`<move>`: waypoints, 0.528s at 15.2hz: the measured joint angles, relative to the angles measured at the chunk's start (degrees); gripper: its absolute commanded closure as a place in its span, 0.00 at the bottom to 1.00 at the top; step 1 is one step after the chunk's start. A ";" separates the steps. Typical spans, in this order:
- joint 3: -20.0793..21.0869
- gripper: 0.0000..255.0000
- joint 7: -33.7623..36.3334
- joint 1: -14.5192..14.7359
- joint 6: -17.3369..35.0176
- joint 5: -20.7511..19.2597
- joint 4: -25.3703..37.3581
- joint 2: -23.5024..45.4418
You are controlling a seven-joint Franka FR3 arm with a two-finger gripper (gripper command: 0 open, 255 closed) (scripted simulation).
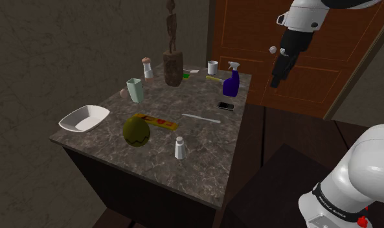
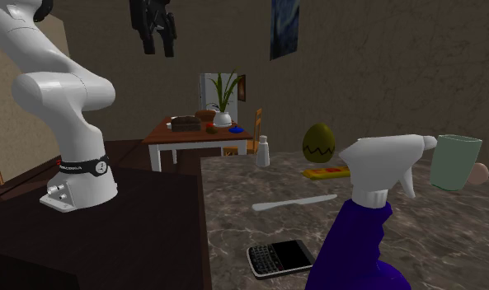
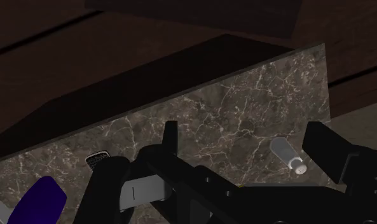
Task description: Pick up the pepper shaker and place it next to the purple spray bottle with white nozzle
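Shoulder view, working across: the pale pepper shaker [image 1: 179,148] stands upright at lower centre, near the counter's [image 1: 203,136] front edge. The purple spray bottle [image 1: 230,82] sits upper centre. The gripper [image 1: 274,82] hangs high at upper right, jaws apart. Descend squarely over the shaker and close on its body.

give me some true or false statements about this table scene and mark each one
1. The gripper hangs open in the air, holding nothing. True.
2. The purple spray bottle lies on its side. False: it stands upright.
3. The white shaker stands near the green egg. True.
4. The phone rests on top of the green egg. False: it lies flat on the table, beside the purple spray bottle.
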 measured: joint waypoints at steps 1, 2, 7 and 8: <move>0.00 0.00 0.00 0.00 0.00 0.00 0.00 0.00; 0.47 0.00 0.48 0.13 0.66 0.21 -0.59 -0.05; 5.33 0.00 5.38 1.65 7.92 2.34 -3.02 3.39; 6.50 0.00 6.54 1.99 9.99 2.77 -3.58 4.67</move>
